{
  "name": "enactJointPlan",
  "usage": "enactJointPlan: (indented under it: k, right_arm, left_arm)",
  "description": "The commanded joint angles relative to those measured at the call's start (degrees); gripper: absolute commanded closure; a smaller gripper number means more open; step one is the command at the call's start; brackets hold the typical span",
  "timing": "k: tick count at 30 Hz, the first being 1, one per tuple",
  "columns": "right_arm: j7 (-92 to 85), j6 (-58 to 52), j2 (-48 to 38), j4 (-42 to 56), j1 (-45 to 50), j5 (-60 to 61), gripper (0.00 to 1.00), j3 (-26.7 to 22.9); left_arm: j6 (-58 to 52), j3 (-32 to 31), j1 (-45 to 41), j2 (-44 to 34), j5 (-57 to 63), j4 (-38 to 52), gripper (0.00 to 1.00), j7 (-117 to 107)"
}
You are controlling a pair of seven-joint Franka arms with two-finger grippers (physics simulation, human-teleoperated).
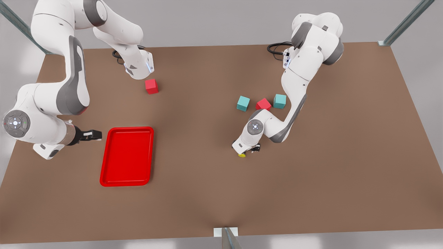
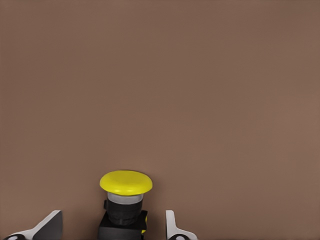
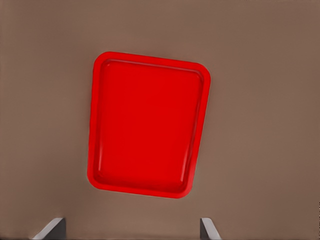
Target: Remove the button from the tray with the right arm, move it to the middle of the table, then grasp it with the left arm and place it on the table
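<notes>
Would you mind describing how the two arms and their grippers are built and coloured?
Both arms are alike: glossy white rounded shells with grey joint sections, a round grey cap with a lit dot at the wrist, and black cables coiled at the bases. The right gripper is black. The left gripper is dark too; its fingertips look pale grey up close.

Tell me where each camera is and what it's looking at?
Front view: high above the table, looking down at both arms, the tray, the cubes and the button.
Left wrist view: rides the left gripper, low over the table, facing the button; its two fingertips show, spread apart beside it.
Right wrist view: rides the right gripper, looking down on the tray; its fingertips show, spread wide.
Shared: the front and left wrist views both show the button; the front and right wrist views both show the tray.
</notes>
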Motion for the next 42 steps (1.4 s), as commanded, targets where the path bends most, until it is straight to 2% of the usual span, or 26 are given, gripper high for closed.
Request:
enactJointPlan:
  k: [1, 2, 4, 8, 24, 29, 31, 33, 35, 42]
  right_arm:
    - [-7.41, -0.97, 0.11, -0.02, 1.35, -3.16, 0.0, 0.08]
    - [-7.49, -1.23, 0.11, 0.16, 0.82, -2.72, 0.0, 0.08]
    - [-7.49, -1.23, 0.11, 0.24, 0.74, -2.72, 0.0, 0.08]
    - [-7.49, -1.5, 0.11, 0.24, 0.83, -2.72, 0.0, 0.08]
    - [-7.41, -3.08, 1.07, -0.2, 6.01, -3.51, 0.0, 0.08]
    - [-7.41, -3.17, 1.07, -0.28, 6.45, -3.51, 0.0, 0.08]
    - [-7.32, -4.22, 2.3, -0.81, 10.58, -4.3, 0.0, 0.08]
    - [-7.32, -6.15, 2.57, -0.72, 12.08, -7.2, 0.0, 0.08]
    - [-7.41, -6.15, 2.57, -0.37, 11.46, -7.12, 0.0, 0.08]
    - [-7.58, -6.16, 2.48, 0.07, 10.49, -6.5, 0.0, -0.09]
  left_arm:
    - [0.1, -0.01, -0.04, -0.03, 0.09, 0.05, 0.1, -4.24]
    - [0.1, -0.01, -0.04, 0.06, 0.17, 0.05, 0.23, -4.24]
    - [0.1, -0.01, 0.04, -0.03, 0.26, 0.05, 0.37, -4.32]
    - [0.1, -0.01, -0.04, -0.03, 0.17, 0.05, 0.44, -4.41]
    - [-2.54, 0.34, -1.36, 0.94, 0.0, 3.21, 0.46, -4.68]
    - [-2.54, 0.34, -1.62, 1.91, 0.0, 3.12, 0.42, -5.03]
    - [-2.54, 0.34, -1.62, 1.91, 0.0, 3.12, 0.42, -5.03]
    - [-2.54, 0.34, -1.54, 1.91, 0.0, 3.12, 0.45, -4.85]
    - [-2.54, 0.34, -1.54, 1.91, 0.0, 3.21, 0.54, -4.76]
    - [-2.8, 0.34, -1.45, 1.73, -0.09, 3.56, 0.55, -4.68]
